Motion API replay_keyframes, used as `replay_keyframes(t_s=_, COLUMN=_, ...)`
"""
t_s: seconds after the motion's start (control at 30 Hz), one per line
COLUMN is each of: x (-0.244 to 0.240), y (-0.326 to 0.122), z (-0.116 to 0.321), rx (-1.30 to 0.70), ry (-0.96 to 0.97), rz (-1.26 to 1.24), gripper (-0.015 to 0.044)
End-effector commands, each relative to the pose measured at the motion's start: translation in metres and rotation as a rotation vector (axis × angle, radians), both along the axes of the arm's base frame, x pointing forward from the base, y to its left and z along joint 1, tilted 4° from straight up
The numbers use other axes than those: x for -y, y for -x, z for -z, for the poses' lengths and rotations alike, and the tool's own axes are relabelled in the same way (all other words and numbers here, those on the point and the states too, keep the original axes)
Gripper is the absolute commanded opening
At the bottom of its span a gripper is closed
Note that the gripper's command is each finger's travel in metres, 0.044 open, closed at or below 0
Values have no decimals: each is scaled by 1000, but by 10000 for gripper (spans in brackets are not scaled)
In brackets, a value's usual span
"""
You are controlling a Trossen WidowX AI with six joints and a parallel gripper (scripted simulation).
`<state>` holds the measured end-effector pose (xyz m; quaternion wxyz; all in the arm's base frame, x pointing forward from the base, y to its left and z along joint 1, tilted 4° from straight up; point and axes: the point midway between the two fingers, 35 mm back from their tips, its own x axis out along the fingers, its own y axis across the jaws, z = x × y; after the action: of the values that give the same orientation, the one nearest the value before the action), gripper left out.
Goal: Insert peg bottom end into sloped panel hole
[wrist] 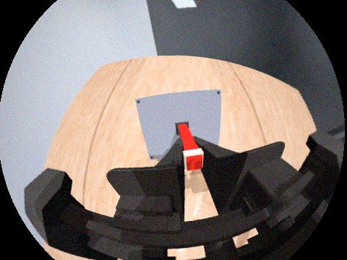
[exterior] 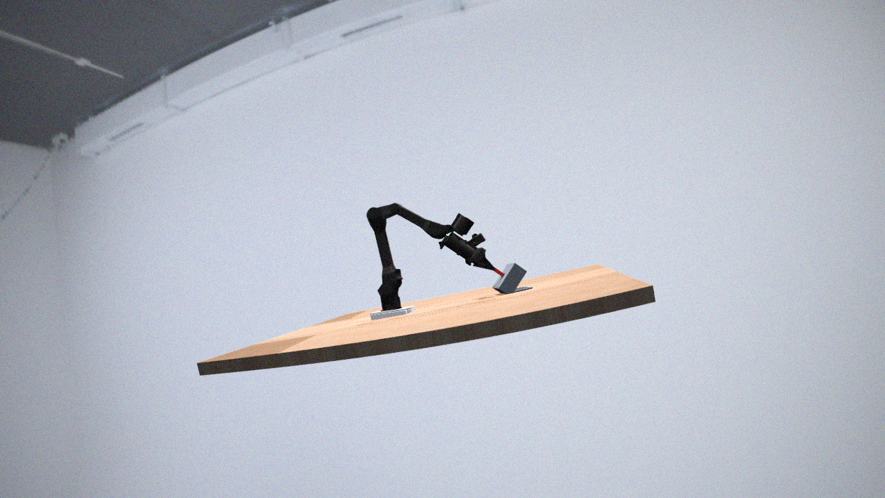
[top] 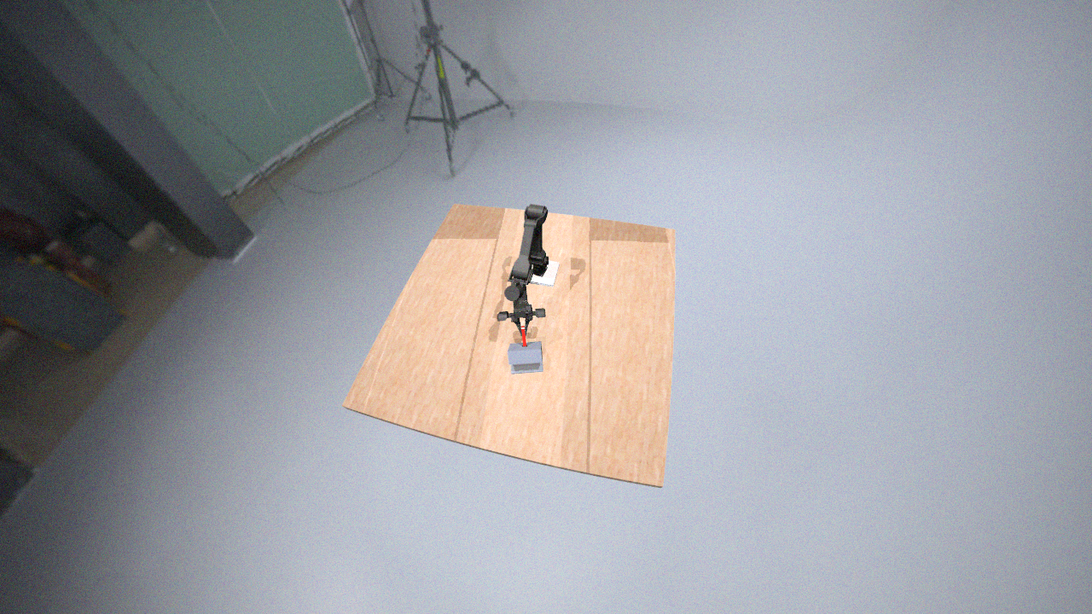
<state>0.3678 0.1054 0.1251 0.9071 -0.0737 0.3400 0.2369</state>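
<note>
Your gripper (top: 524, 328) (exterior: 494, 268) (wrist: 186, 141) was pinched on the red peg (top: 524, 337) (exterior: 499, 272) (wrist: 188, 139), fingers firmly on its sides. The peg's far end was at the square hole (wrist: 177, 129) in the grey panel (top: 525, 353) (exterior: 509, 278) (wrist: 163, 112), looking at least started in it; you couldn't read the depth from these views.

Main risk was jamming, in my judgement. In the wrist view the peg sat toward one side of the opening, dark gap showing on the other, so a small sideways offset or a few degrees of tilt could have wedged it on the rim. Twist was the second one: flat sides, square hole, so a slight roll error would have bound the corners. Push hard against either and the peg could have slid back in your fingers (or shoved the panel, if it wasn't fixed down). Letting go too shallow would have left it to droop or drop out.

Direction: the bottom end pointed forward and down, away from the arm's base and into the sloped face. The long axis slanted, neither upright nor flat, roughly in line with the gripper. The white-banded end faced back toward the wrist camera.
</note>
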Motion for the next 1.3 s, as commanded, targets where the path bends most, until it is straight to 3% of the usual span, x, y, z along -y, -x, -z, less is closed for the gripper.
replay_keyframes(t_s=0.0, x=0, y=-2, z=2, rx=-2, ry=0, rz=5, gripper=0)
replay_keyframes(t_s=1.27, x=-7, y=-15, z=12, rx=-1, ry=0, rz=5, gripper=0)
